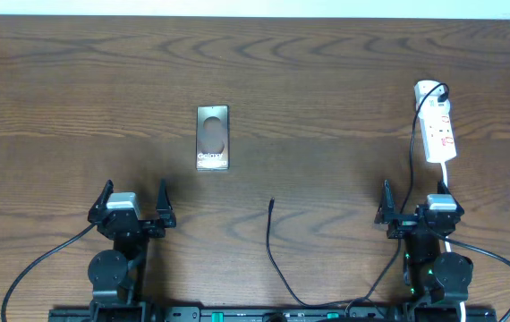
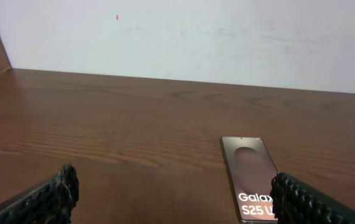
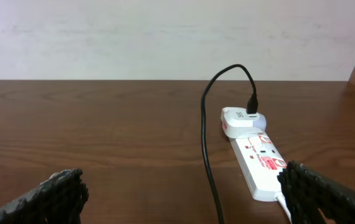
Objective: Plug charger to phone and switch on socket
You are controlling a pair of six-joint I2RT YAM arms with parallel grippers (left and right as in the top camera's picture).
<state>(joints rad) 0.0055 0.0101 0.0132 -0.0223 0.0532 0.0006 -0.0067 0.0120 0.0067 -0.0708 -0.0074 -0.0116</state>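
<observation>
The phone (image 1: 212, 138) lies flat on the wooden table, left of centre, "Galaxy" text on its brownish screen; it also shows in the left wrist view (image 2: 249, 174). The charger's black cable (image 1: 276, 255) runs up the middle, its plug tip (image 1: 272, 202) lying free on the table. The white socket strip (image 1: 437, 127) lies at the right, a white adapter (image 3: 241, 119) plugged in at its far end with the black cable (image 3: 207, 149) running from it. My left gripper (image 1: 133, 207) is open and empty, near the phone. My right gripper (image 1: 421, 207) is open and empty, just short of the strip (image 3: 260, 163).
The strip's white cord (image 1: 446, 175) runs back toward my right arm's base. A pale wall (image 2: 184, 37) stands behind the table's far edge.
</observation>
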